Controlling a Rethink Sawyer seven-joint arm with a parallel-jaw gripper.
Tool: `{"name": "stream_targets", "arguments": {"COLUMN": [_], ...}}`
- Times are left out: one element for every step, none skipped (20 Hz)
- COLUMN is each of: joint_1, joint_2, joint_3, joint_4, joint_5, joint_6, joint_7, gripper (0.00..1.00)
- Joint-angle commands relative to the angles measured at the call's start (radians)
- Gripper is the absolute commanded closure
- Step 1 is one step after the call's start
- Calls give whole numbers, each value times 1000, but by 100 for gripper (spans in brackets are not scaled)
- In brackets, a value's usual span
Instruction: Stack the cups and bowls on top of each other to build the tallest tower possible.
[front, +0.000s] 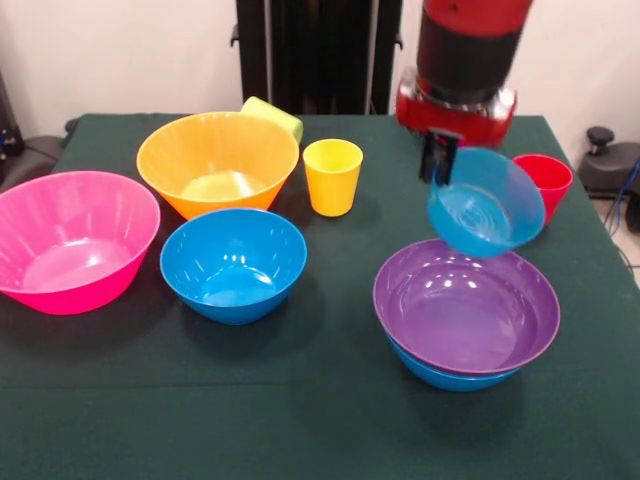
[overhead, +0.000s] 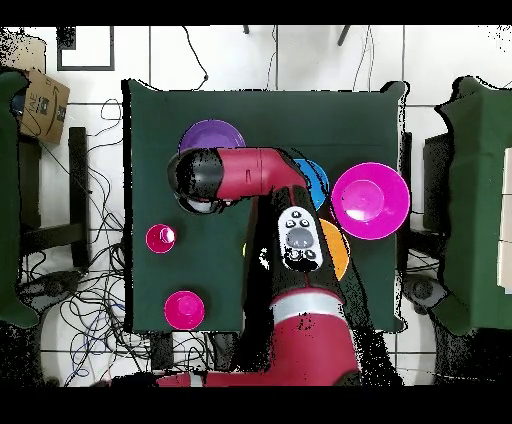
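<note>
The large glossy pink plastic bowl (front: 72, 240) sits at the desk's (front: 300, 420) nine o'clock edge in the front view, empty; it is probably light and stiff, its smooth wall slippery, so the thin rim looks the best hold. The large orange plastic bowl (front: 218, 160), at eleven o'clock, is also empty, with a lime green plastic tumbler (front: 272, 115) lying behind it. The medium purple plastic bowl (front: 466, 305), at four o'clock, is nested in a blue plastic bowl (front: 445, 377): the tower's start. Another medium blue plastic bowl (front: 234, 263) stands empty near centre. The pincer (front: 439, 157) is clenched on the rim of a small translucent blue plastic bowl (front: 487, 203), hanging tilted above the purple one. The yellow plastic tumbler (front: 332, 176) and red plastic tumbler (front: 543, 182) stand upright.
</note>
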Motion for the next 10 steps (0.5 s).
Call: {"name": "stream_targets", "arguments": {"joint_1": [32,32,32,28,26,22,18,13,11,9], "joint_2": [130,133,135,141,141,139,137,137,140,143], "joint_3": [21,19,18,18,17,18,18,19,19,19], "joint_4": [-132,-135,-138,-139,-132,-123,-114,-113,-120,-122], "joint_5": [9,10,11,11,10,11,12,11,11,11], "joint_6": [8,9,11,3,-9,-19,-28,-31,-29,-31], "joint_7": [99,97,94,88,84,81,78,72,69,67], "gripper": [100,100,100,100,100,100,100,100,100,100]}}
